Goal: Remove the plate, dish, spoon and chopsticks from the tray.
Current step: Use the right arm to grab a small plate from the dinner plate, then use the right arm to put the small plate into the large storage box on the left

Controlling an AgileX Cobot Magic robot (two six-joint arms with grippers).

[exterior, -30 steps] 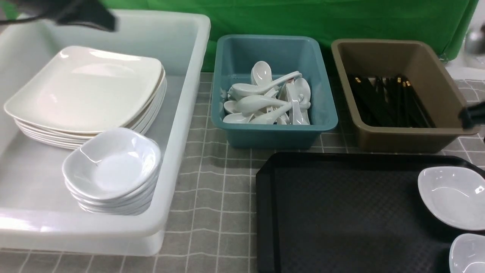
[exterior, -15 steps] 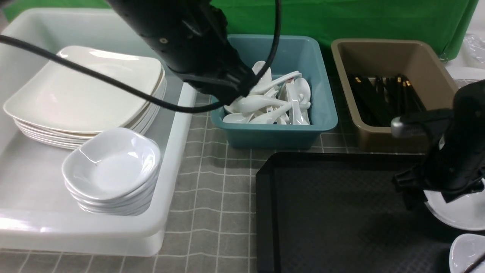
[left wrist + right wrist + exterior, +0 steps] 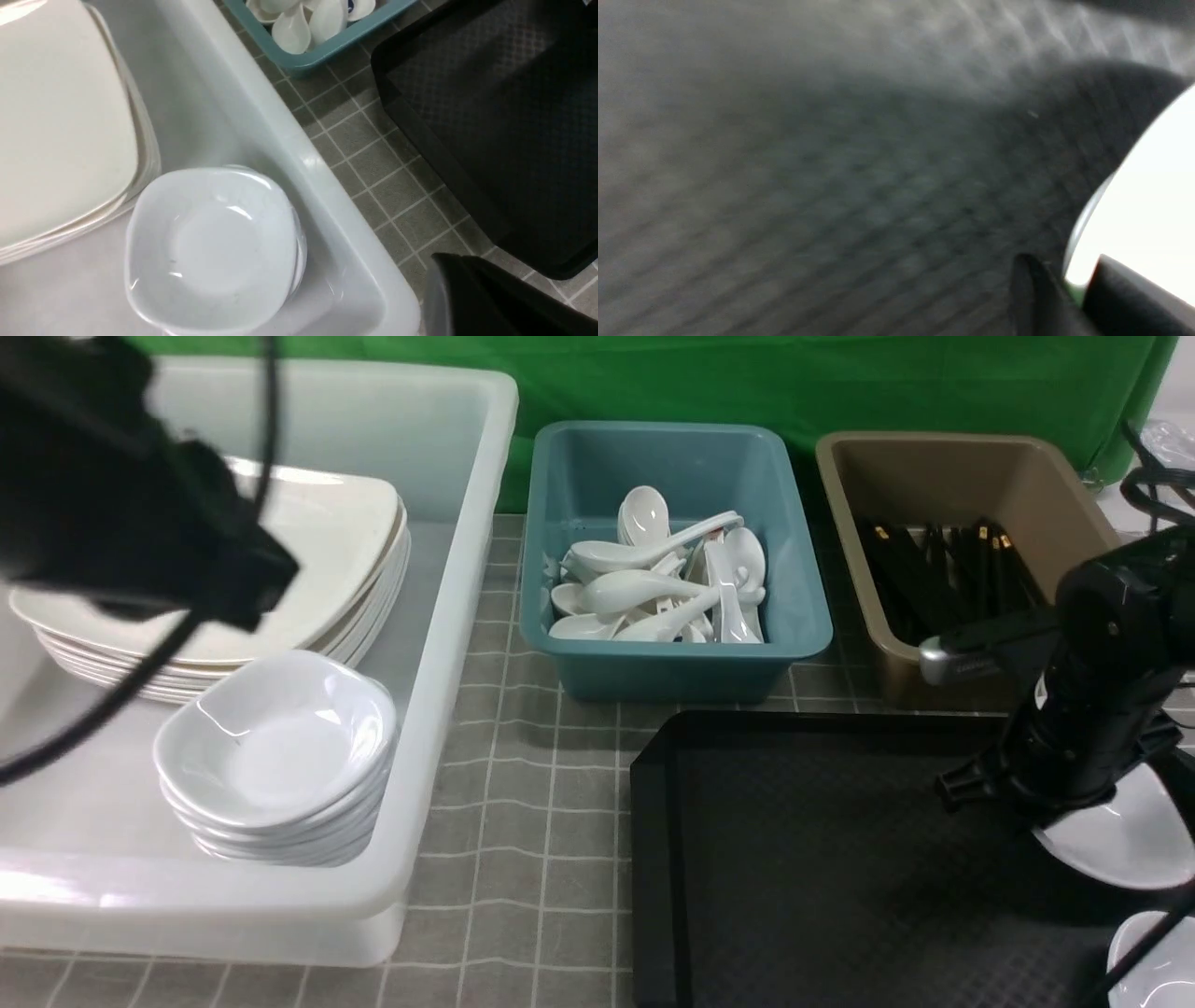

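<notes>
The right jaws are nearly closed on the rim of a small white dish (image 3: 1148,200). In the right wrist view the two dark fingers (image 3: 1031,298) stand on either side of the rim with only a thin gap between them (a sliver of green shows in that gap). This dish (image 3: 1120,840) sits on the tray (image 3: 794,859) at its right edge, partly hidden under the right arm (image 3: 1092,709). A second small dish (image 3: 1153,961) lies nearer the camera in the tray's right corner. The rest of the textured tray floor (image 3: 831,186) is bare.

The left jaws are closed; only a dark edge of them shows in the left wrist view. The left arm (image 3: 121,523) hangs over the white tub (image 3: 448,616), above a stack of square plates (image 3: 345,541). Just beside those plates in the same tub is a stack of small deep dishes (image 3: 280,756).

Behind the tray on the tiled counter (image 3: 523,821) stand two tubs. The teal tub (image 3: 672,663) holds a heap of white soup spoons (image 3: 653,588), and the brown tub (image 3: 934,457) holds black chopsticks (image 3: 943,579).
</notes>
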